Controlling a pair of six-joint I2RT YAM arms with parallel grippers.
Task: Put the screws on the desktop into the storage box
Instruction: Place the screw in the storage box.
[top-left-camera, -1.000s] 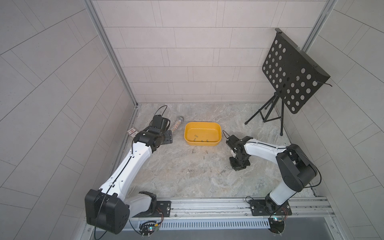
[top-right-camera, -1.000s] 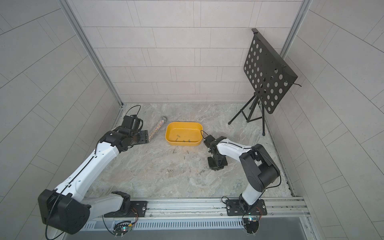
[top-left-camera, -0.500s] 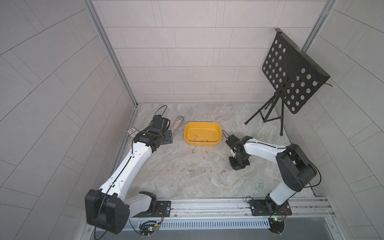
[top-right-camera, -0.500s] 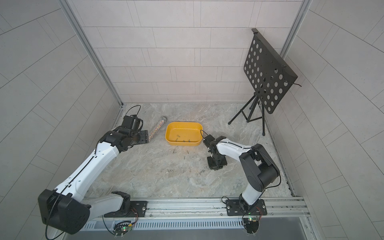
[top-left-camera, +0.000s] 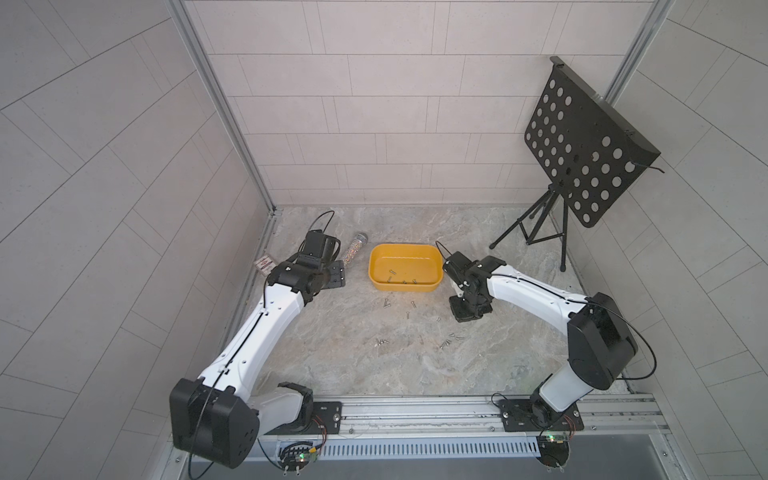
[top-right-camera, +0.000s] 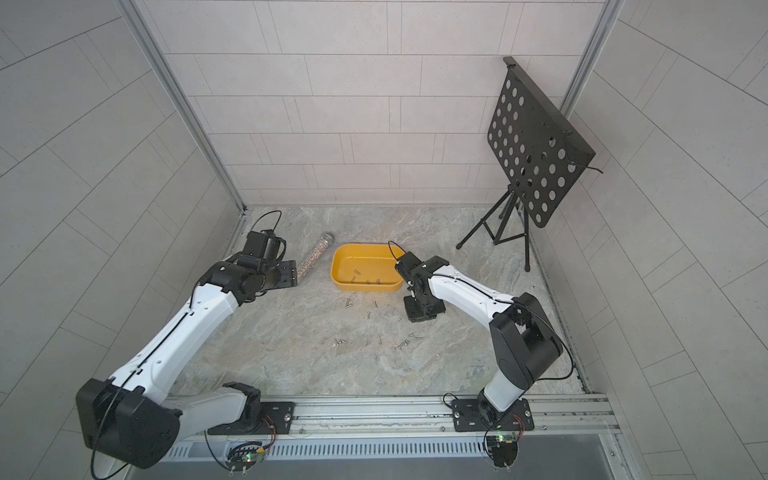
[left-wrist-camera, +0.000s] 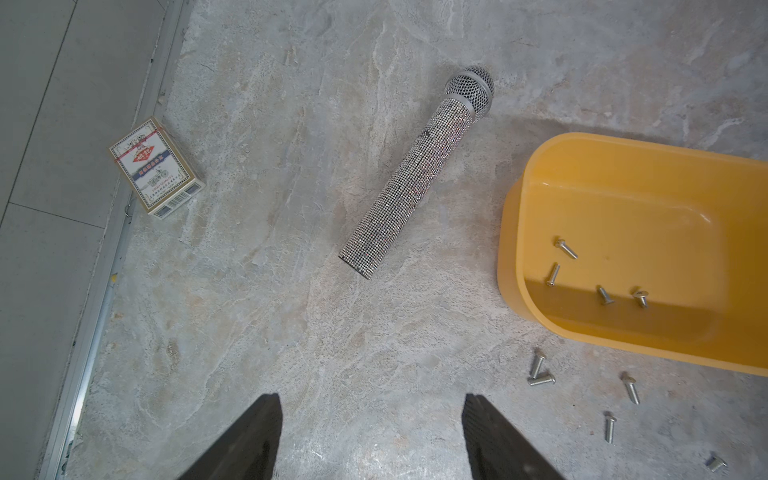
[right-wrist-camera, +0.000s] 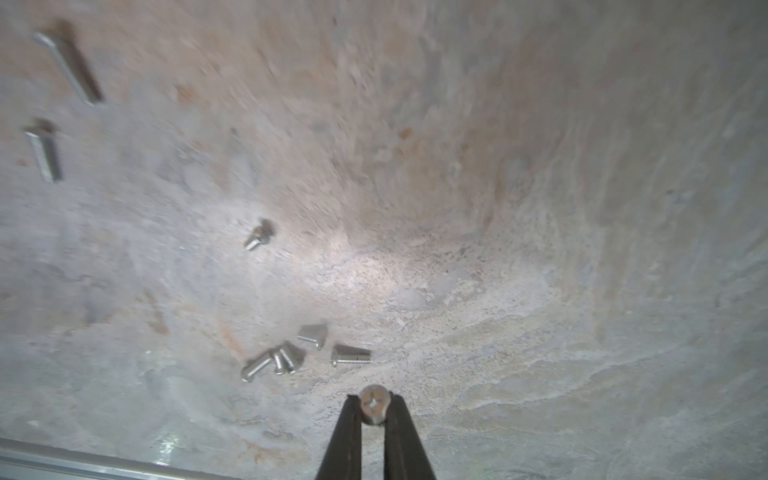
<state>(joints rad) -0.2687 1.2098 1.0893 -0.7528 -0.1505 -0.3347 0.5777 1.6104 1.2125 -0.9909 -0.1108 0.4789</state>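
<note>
Right gripper (right-wrist-camera: 374, 409) pinches one small silver-grey metal screw (right-wrist-camera: 375, 404), head toward the wrist camera; the shallow yellow plastic storage box (top-left-camera: 401, 287) lies near, ahead and to its left. Left gripper (left-wrist-camera: 370, 398) hangs open, empty, over the grey marble-patterned desktop (left-wrist-camera: 332, 332)
</note>
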